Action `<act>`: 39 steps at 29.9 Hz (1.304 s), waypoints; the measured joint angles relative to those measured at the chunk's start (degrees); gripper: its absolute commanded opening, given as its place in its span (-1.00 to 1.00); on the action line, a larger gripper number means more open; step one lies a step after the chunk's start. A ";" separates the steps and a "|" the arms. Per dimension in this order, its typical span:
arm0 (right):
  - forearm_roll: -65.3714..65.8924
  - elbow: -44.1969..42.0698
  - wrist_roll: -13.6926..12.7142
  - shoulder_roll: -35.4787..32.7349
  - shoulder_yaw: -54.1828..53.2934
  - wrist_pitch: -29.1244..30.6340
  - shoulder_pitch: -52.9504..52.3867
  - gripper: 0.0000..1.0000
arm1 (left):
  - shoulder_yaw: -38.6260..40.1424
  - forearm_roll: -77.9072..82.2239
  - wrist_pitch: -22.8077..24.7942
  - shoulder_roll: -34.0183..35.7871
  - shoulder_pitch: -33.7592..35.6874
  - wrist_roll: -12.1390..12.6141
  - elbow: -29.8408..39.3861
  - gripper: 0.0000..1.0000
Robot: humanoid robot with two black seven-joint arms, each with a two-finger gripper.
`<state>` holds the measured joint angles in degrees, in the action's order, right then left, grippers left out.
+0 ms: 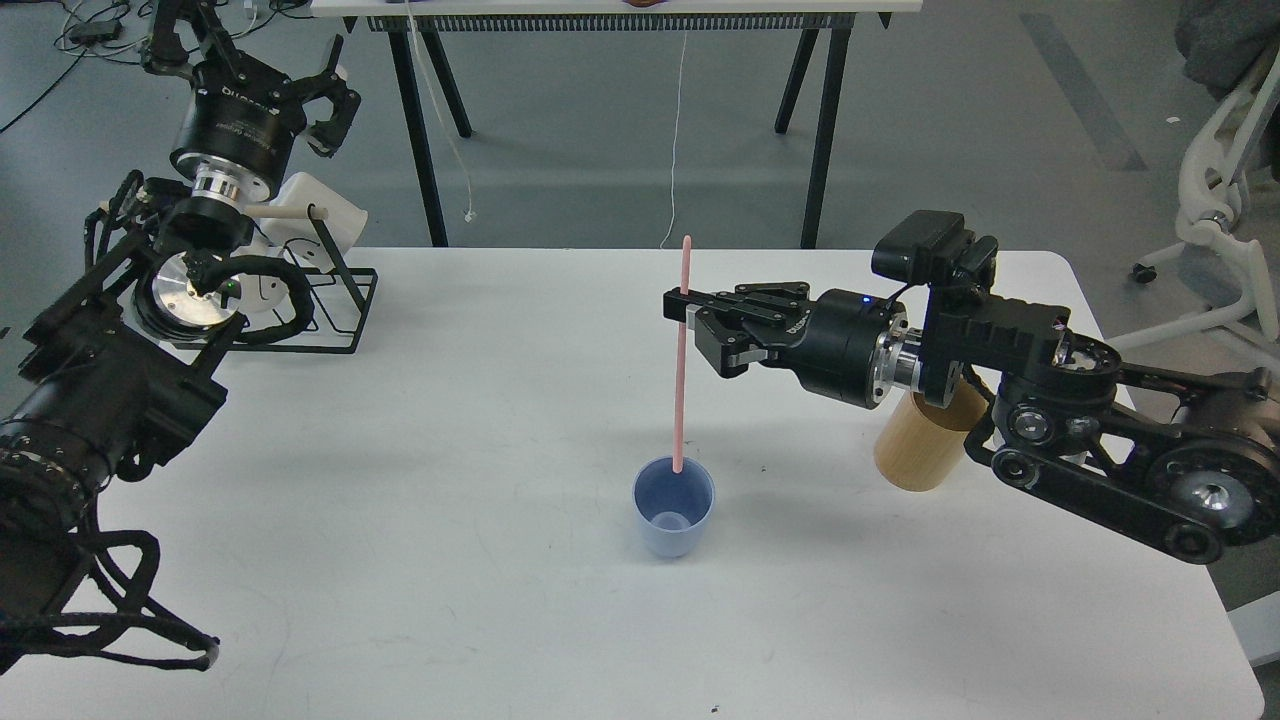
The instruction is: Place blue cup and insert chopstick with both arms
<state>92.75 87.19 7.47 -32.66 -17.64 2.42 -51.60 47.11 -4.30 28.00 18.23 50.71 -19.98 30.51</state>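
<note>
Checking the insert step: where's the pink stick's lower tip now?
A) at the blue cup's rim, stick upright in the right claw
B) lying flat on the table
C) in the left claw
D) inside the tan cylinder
A: the right claw pinches the stick upright, its tip at the blue cup's far rim; the left claw is raised and empty.

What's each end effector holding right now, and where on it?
Right end effector grips the pink chopstick near its upper end, the lower tip over the blue cup. Left end effector is open and holds nothing.
</note>
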 measured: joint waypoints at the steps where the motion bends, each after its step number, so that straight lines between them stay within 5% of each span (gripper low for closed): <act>1: 0.02 -0.05 0.01 0.01 0.17 0.02 0.19 -0.98 | -0.04 0.00 0.00 0.02 0.00 -0.02 0.00 0.99; 19: -0.12 -1.01 0.10 1.26 2.18 0.04 2.26 -0.20 | -0.15 0.00 0.00 0.97 -0.23 -0.15 0.04 0.99; 24: -0.67 -0.82 0.22 0.63 0.86 -0.22 2.45 0.22 | -0.09 0.00 0.00 0.96 -0.23 -0.15 0.04 0.99; 28: -2.14 -1.45 0.32 0.43 -5.13 -0.44 2.45 0.98 | -0.09 0.00 0.00 0.97 -0.23 -0.15 0.04 0.99; 39: -31.62 -12.44 0.22 1.24 -23.80 -1.09 2.57 0.99 | 0.22 -0.07 0.00 0.44 -0.35 -0.23 -0.01 0.99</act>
<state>61.12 74.75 7.68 -31.42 -41.44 1.33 -49.03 47.32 -4.37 28.00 18.67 50.35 -20.21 30.50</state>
